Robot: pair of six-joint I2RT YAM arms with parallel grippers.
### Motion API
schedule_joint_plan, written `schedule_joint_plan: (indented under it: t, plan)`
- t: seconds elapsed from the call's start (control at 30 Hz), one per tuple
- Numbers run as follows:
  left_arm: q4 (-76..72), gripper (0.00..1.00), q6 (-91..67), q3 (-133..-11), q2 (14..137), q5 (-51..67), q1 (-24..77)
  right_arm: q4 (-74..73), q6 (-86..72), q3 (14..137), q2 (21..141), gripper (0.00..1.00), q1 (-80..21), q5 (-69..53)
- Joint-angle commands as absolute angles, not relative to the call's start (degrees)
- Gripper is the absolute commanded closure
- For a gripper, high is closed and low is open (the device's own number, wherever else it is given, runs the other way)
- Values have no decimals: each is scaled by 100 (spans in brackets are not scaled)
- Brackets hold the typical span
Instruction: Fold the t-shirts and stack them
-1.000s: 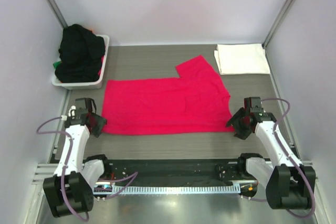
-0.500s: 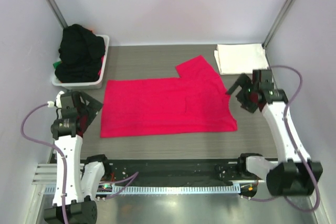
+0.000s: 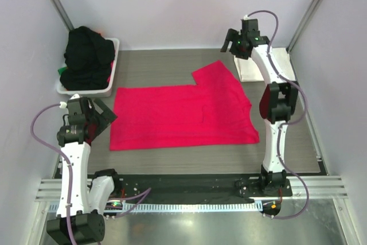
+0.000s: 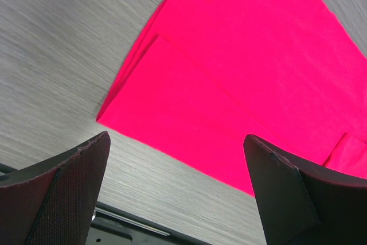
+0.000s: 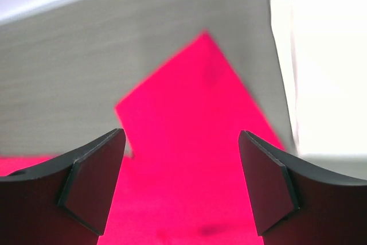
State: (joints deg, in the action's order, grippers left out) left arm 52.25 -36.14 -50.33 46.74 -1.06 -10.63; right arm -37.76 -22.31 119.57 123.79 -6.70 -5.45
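A bright pinkish-red t-shirt [image 3: 183,116] lies spread flat in the middle of the table, one sleeve [image 3: 215,73] pointing toward the back. My left gripper [image 3: 106,121] hovers open beside its near left corner [image 4: 123,113], holding nothing. My right gripper [image 3: 230,45] is stretched to the back and hangs open above that sleeve [image 5: 189,113]. A white t-shirt [image 3: 281,64] folded into a rectangle lies at the back right [image 5: 327,55], partly behind the right arm. Black t-shirts [image 3: 86,55] are heaped in the basket. In the left wrist view my gripper [image 4: 176,137] is empty, as is the right gripper [image 5: 182,135].
The white plastic basket [image 3: 112,81] stands at the back left, a bit of green cloth [image 3: 60,72] showing at its side. Grey walls close in the table on three sides. A black rail [image 3: 183,185] runs along the near edge.
Both grippers opened and left the red shirt's near corners. The right arm swung from the near right to the back, over the sleeve. The left gripper rose and stayed by the left corner.
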Motion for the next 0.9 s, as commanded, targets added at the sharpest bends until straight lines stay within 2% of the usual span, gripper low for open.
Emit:
schedule_joint_plan:
  t: [0.0,0.13,0.3,0.7,0.8,0.83,0.87]
  plan:
    - [4896,0,-3410,-5001,4684,263,-1090,-3779,-1889,13233,13471,15,-686,-563]
    - [4852,0,-3410,-4984,4667,342,-1090,-3526,-1951,14508,14474,18,-694,-466]
    - [4816,0,-3401,-4966,4404,352,-1090,-2849,-1846,14467,14879,19,-765,-369]
    - [4790,0,-3410,-4948,4184,343,-1090,-2769,-1547,14502,15521,26,-1019,-97]
    - [4790,0,-3410,-4948,4149,334,-1090,-2786,-1503,14493,15609,34,-1046,-53]
    - [4790,0,-3410,-4948,4140,334,-1090,-2812,-1529,14406,15601,43,-1072,-27]
    - [4790,0,-3410,-4948,4148,334,-1099,-2812,-1529,14405,15601,46,-1081,-26]
